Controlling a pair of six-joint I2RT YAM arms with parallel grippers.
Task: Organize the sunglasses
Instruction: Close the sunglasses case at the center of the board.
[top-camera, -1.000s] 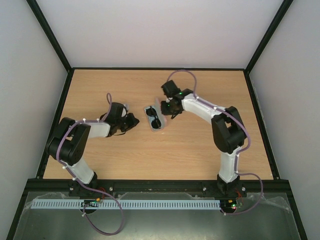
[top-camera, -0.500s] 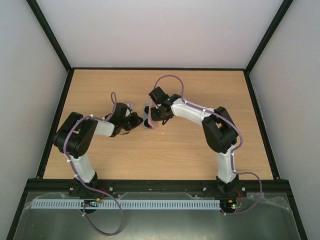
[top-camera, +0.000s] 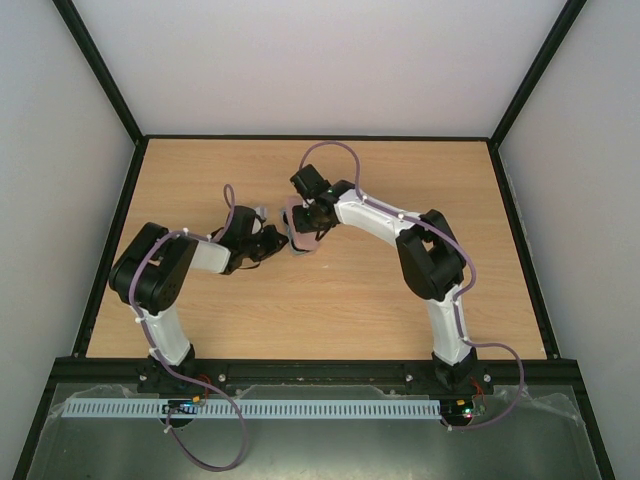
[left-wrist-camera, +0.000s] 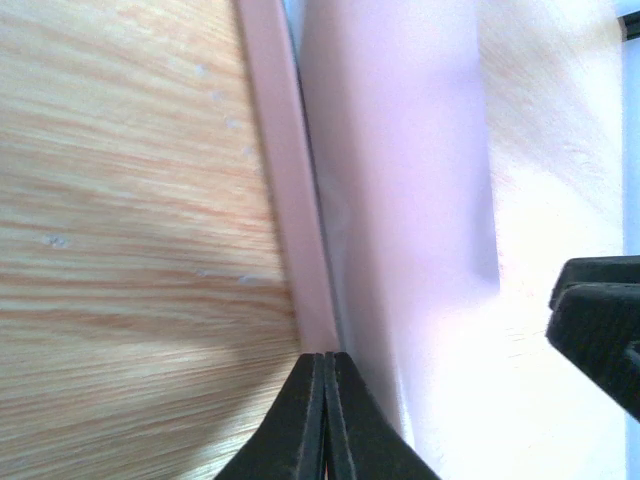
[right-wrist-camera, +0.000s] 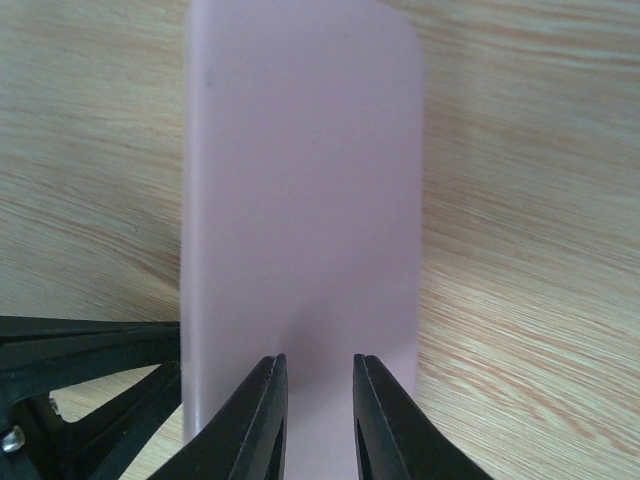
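Observation:
The pink case (top-camera: 298, 236) lies mid-table with its lid nearly down. The sunglasses are mostly hidden, dark parts still showing at the case's left edge. My left gripper (top-camera: 281, 243) is shut, its tips touching the seam between lid and base at the case's left side (left-wrist-camera: 323, 356). The lid (left-wrist-camera: 400, 200) and base rim (left-wrist-camera: 280, 200) fill the left wrist view. My right gripper (top-camera: 306, 214) is over the lid (right-wrist-camera: 300, 180), its jaws a narrow gap apart (right-wrist-camera: 319, 372) with nothing between them. Its fingers (left-wrist-camera: 600, 325) show at the right of the left wrist view.
A pale corner of the camera mount shows on my left wrist. The wooden table (top-camera: 400, 290) is ringed by a black frame and grey walls. My left arm's dark fingers (right-wrist-camera: 90, 380) sit beside the case in the right wrist view.
The case lay open with the sunglasses showing inside. My right gripper moved left over it and the lid came partly down, hiding most of them. My left gripper moved right to the case's edge.

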